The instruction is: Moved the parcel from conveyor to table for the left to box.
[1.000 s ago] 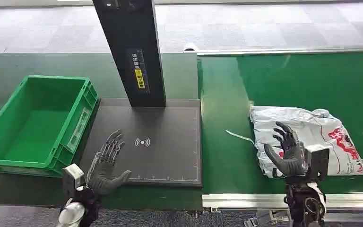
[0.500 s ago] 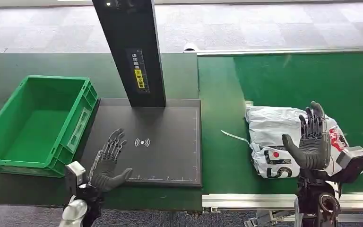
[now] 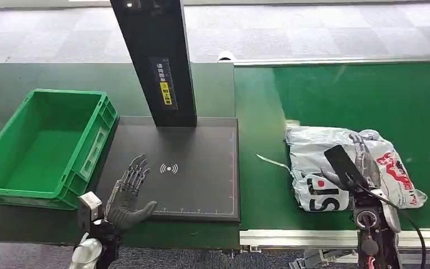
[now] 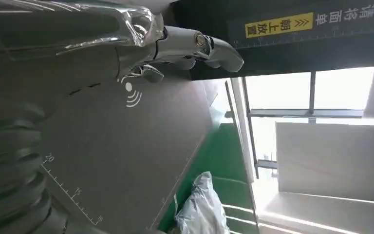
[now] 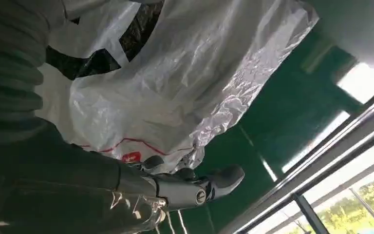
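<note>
The parcel (image 3: 313,151), a crumpled white plastic bag with red and black print, lies on the green conveyor belt (image 3: 341,89) near its front edge. My right hand (image 3: 351,168) stands edge-on over the parcel's middle with its fingers stretched out. In the right wrist view the fingers (image 5: 195,187) run straight along the side of the parcel (image 5: 175,73) without closing on it. My left hand (image 3: 126,196) hovers open, fingers spread, over the near left corner of the dark scanner pad (image 3: 201,168). In the left wrist view its fingers (image 4: 190,46) hang above the scanner pad (image 4: 126,146), with the parcel (image 4: 199,204) beyond.
An empty green crate (image 3: 61,92) stands on the dark table left of the pad. A black post (image 3: 157,61) rises from the pad's far edge. The conveyor's metal rail (image 3: 313,238) runs along the front.
My right hand has turned from palm-facing to edge-on and settled lower over the parcel. The parcel has shifted slightly left on the belt. My left hand has barely moved.
</note>
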Available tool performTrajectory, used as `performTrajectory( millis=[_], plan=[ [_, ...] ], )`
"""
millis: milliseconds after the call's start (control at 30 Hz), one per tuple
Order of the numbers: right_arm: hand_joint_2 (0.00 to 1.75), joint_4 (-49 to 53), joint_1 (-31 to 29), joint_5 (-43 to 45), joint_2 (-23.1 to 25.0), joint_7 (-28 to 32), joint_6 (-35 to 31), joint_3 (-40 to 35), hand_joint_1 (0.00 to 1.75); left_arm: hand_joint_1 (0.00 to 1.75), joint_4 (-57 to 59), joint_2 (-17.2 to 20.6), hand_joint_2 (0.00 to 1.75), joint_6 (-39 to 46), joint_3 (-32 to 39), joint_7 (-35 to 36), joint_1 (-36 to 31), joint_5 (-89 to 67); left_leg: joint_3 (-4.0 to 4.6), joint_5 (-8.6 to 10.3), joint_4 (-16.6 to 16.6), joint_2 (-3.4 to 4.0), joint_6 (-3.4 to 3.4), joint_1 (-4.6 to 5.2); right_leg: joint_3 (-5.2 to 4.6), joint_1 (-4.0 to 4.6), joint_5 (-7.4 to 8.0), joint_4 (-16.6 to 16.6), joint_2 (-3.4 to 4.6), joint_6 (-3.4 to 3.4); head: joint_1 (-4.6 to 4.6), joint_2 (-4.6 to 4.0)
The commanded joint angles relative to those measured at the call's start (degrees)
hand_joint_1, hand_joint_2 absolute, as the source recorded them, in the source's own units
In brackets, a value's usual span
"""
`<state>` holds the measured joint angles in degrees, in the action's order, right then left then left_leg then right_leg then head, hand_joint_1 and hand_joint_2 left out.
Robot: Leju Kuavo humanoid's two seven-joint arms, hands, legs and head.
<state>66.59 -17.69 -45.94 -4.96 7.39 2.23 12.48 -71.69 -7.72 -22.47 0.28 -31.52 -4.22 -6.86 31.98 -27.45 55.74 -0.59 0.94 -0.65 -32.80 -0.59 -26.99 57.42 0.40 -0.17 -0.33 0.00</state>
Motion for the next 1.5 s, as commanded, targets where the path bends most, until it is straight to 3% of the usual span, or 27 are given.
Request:
performTrajectory(
  millis=[33, 100, 200, 267, 367, 533, 667, 700, 767, 933, 1033, 1233, 1500],
  plan=[
    [1.75, -15.8, -6.4, -4.0, -3.7, -5.1, 3.0, -4.2, 0.00, 0.00, 2.1, 0.3, 1.75, -0.2, 0.4, 0.7, -1.3, -0.4, -0.09, -0.02, 0.0, 0.12, -0.02, 0.00, 0.07, 0.01, 0.01, -0.1, 0.06, 0.00, -0.02, 0.00],
    [1.75, -28.0, -11.5, -8.7, -6.6, -9.1, 5.8, -7.0, 0.00, 0.00, 4.1, 0.5, 1.75, -0.3, 0.2, 1.1, -2.9, -0.5, -0.07, -0.02, 0.0, 0.13, -0.03, -0.01, 0.06, 0.03, 0.04, -0.1, 0.07, 0.00, -0.02, 0.00],
    [1.75, -41.9, -17.3, -11.5, -9.9, -8.6, 8.8, -10.0, 0.00, 0.00, 8.0, 1.0, 1.75, -0.3, -1.0, 0.5, -4.9, -0.3, -0.12, 0.03, 0.0, 0.19, -0.07, -0.01, 0.11, 0.03, 0.11, -0.1, 0.08, 0.04, 0.00, -0.02],
    [1.75, -45.8, -19.1, -13.1, -11.3, -7.3, 11.5, -12.3, 0.00, 0.00, 9.3, 1.3, 1.75, 0.0, -1.6, 0.0, -5.6, -0.3, -0.08, 0.07, 0.0, 0.11, -0.07, 0.01, 0.11, 0.00, 0.12, -0.1, 0.01, 0.04, 0.00, -0.02],
    [1.75, -46.9, -19.4, -12.9, -11.7, -6.3, 13.1, -12.4, 0.00, 0.00, 10.2, 1.4, 1.75, 0.2, -2.0, -0.2, -6.2, -0.3, -0.03, 0.06, 0.0, -0.02, -0.07, 0.02, 0.10, -0.02, 0.10, -0.1, -0.08, 0.09, 0.02, -0.02],
    [1.75, -51.3, -20.6, -15.8, -13.9, -6.8, 25.1, -17.2, 0.00, 0.00, 14.7, 1.7, 1.75, 0.7, -3.2, -1.0, -8.5, 0.2, -0.11, 0.07, 0.0, -0.17, -0.08, 0.01, 0.19, -0.01, 0.06, -0.1, -0.22, 0.08, -0.02, -0.02],
    [1.75, -52.6, -22.3, -17.3, -15.2, -5.5, 30.5, -19.9, 0.05, 0.00, 15.5, 1.5, 1.75, 0.3, -3.8, -2.1, -8.7, 1.5, -0.23, 0.07, 0.0, -0.17, -0.09, -0.02, 0.33, 0.02, 0.06, -0.1, -0.23, 0.10, 0.00, -0.02],
    [1.75, -52.5, -23.4, -18.0, -15.4, -5.3, 31.0, -20.9, 1.47, 0.00, 14.9, 1.6, 1.75, 0.7, -3.7, -2.2, -8.2, 1.7, -0.24, 0.12, 0.0, -0.21, -0.11, -0.02, 0.39, 0.02, 0.10, -0.2, -0.30, 0.12, 0.00, 0.00],
    [1.75, -52.5, -25.3, -18.5, -15.2, -4.4, 31.4, -22.0, 1.75, 0.00, 13.3, 1.9, 1.75, 1.1, -3.6, -2.1, -7.0, 1.9, -0.34, 0.05, 0.1, -0.12, -0.09, -0.01, 0.48, 0.01, 0.01, -0.1, -0.20, 0.19, 0.00, -0.02],
    [1.75, -51.2, -26.8, -15.9, -13.1, 0.3, 27.0, -20.9, 1.75, 0.00, 7.4, 3.0, 1.75, 1.7, -2.5, -1.5, -2.3, 3.2, -0.45, 0.04, 0.1, -0.04, -0.22, -0.01, 0.68, 0.02, 0.09, -0.2, -0.24, 0.23, 0.02, 0.00],
    [1.75, -51.4, -27.2, -15.8, -12.6, -0.2, 27.0, -21.1, 1.75, 0.00, 6.5, 3.2, 1.75, 1.6, -2.4, -1.4, -1.4, 3.4, -0.51, -0.06, 0.1, 0.20, -0.19, -0.01, 0.70, 0.01, 0.05, -0.2, 0.01, 0.22, 0.00, 0.00],
    [1.75, -51.0, -26.8, -15.6, -12.8, 1.2, 25.7, -21.5, 1.75, 0.00, 6.1, 3.1, 1.75, 1.7, -2.5, -1.0, -1.5, 3.4, -0.44, -0.05, 0.2, -0.06, -0.19, -0.02, 0.66, 0.03, 0.00, -0.1, -0.22, 0.23, 0.00, 0.00],
    [1.75, -43.1, -30.1, -9.6, -9.4, 14.6, 8.5, -24.6, 1.75, 0.00, -3.7, 3.7, 1.75, 2.6, 0.8, -1.0, 5.8, 4.8, -0.29, -0.14, 0.2, 0.43, -0.20, 0.04, 0.40, -0.02, 0.04, 0.0, 0.25, 0.23, 0.02, 0.00]
  ],
)
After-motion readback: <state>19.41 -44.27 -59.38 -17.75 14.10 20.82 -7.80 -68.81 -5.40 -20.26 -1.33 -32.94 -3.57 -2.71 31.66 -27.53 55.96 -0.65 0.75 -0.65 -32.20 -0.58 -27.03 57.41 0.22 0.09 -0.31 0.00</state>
